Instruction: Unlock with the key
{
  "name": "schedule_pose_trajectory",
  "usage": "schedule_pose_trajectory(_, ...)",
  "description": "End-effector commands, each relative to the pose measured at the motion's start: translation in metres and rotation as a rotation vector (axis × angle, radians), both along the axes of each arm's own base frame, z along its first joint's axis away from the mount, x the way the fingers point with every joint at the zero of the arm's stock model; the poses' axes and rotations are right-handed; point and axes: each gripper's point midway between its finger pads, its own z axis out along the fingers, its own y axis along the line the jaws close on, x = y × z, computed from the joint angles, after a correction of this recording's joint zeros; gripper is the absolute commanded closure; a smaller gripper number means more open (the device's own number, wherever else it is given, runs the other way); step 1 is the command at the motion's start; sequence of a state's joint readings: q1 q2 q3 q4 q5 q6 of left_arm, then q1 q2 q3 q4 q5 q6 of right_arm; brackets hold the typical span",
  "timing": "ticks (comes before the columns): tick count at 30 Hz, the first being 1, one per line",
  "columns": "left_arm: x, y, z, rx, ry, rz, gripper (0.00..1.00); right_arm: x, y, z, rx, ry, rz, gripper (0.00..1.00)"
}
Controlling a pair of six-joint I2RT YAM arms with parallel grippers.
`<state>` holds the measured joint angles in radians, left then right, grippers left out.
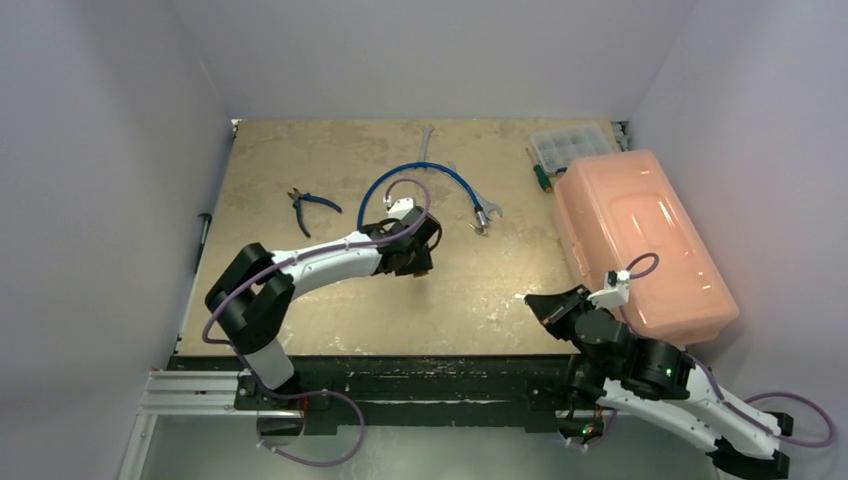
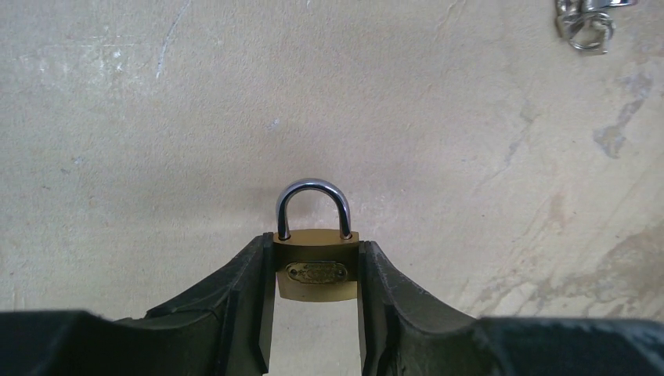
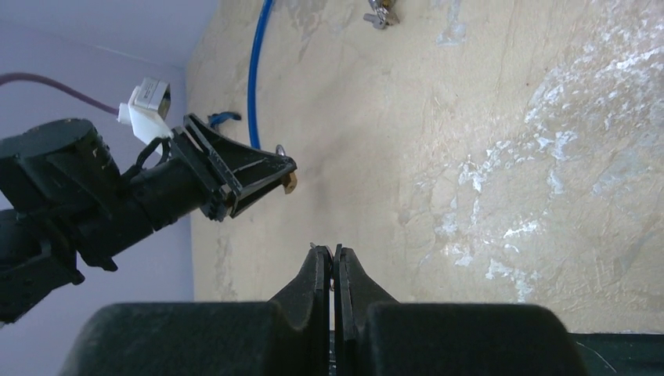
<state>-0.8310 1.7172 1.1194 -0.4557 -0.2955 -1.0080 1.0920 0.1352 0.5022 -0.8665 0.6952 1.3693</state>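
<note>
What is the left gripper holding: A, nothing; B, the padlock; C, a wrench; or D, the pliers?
B: the left gripper pinches the padlock by its brass body, one finger on each side.

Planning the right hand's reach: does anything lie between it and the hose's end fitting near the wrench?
Nothing visible does. Only bare table lies between the right hand and the hose's end fitting; the left hand, holding the padlock, is off to the left of that line.

One padlock (image 2: 316,266); perhaps two wrenches (image 1: 425,140).
</note>
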Motion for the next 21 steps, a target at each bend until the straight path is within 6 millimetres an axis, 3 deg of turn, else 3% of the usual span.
schedule_pose_trajectory(1, 0.008, -0.001, 0.04, -0.104, -0.113, 0.036, 1.0, 0.009, -0.011, 0.03, 0.018, -0.045, -0.078, 1.0)
schedule_pose_trajectory(7, 0.004, 0.019, 0.069, -0.242, -0.211, 0.155, 1.0, 0.016, -0.007, 0.054, 0.008, -0.081, -0.09, 1.0)
schedule_pose_trajectory(13, 0.004, 0.053, 0.092, -0.248, -0.267, 0.338, 1.0, 0.025, 0.009, 0.066, 0.04, -0.111, -0.087, 1.0)
schedule_pose_trajectory(21, -0.006, 0.051, 0.119, -0.412, -0.243, 0.419, 1.0, 0.038, 0.035, 0.069, 0.082, -0.125, -0.09, 1.0)
